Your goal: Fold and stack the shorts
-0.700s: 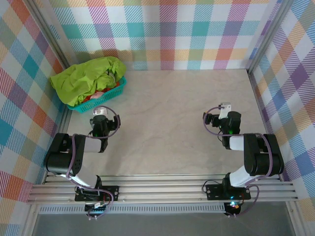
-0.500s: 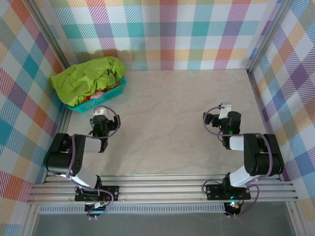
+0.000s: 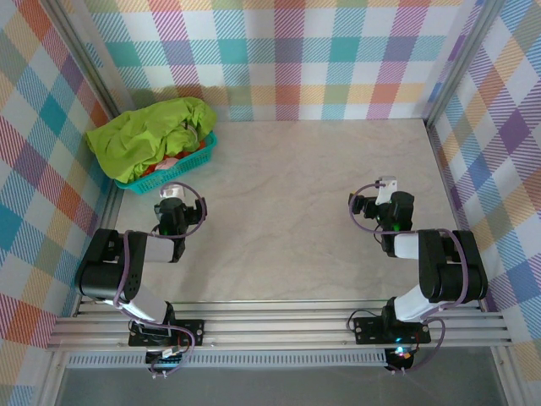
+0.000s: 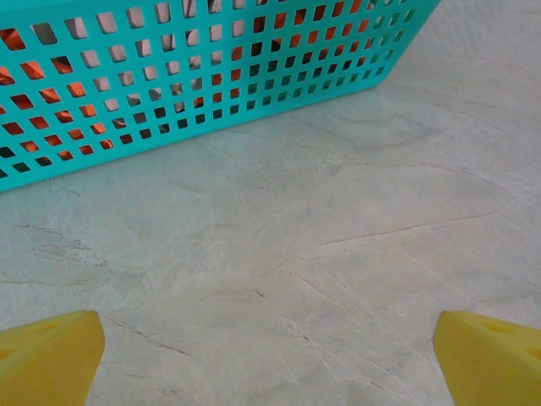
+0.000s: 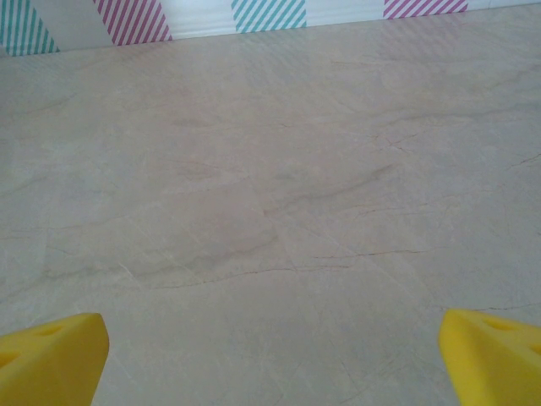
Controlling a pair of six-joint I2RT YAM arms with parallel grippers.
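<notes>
The shorts sit heaped in the teal mesh basket (image 3: 193, 157) at the table's back left corner. The lime green pair (image 3: 148, 135) lies crumpled on top and spills over the rim. Orange cloth (image 4: 46, 101) shows through the basket wall (image 4: 254, 72) in the left wrist view, and a little orange (image 3: 161, 167) peeks out under the green in the top view. My left gripper (image 3: 173, 201) rests low just in front of the basket, open, its yellow fingertips (image 4: 46, 359) wide apart over bare table. My right gripper (image 3: 382, 196) is open too, over bare table at the right.
Plaid walls (image 3: 296, 59) close in the marble-look table (image 3: 287, 203) at the back and both sides. The striped base of the back wall (image 5: 135, 21) lies ahead of the right gripper. Both arm bases are bolted to rails (image 3: 279, 326) at the near edge.
</notes>
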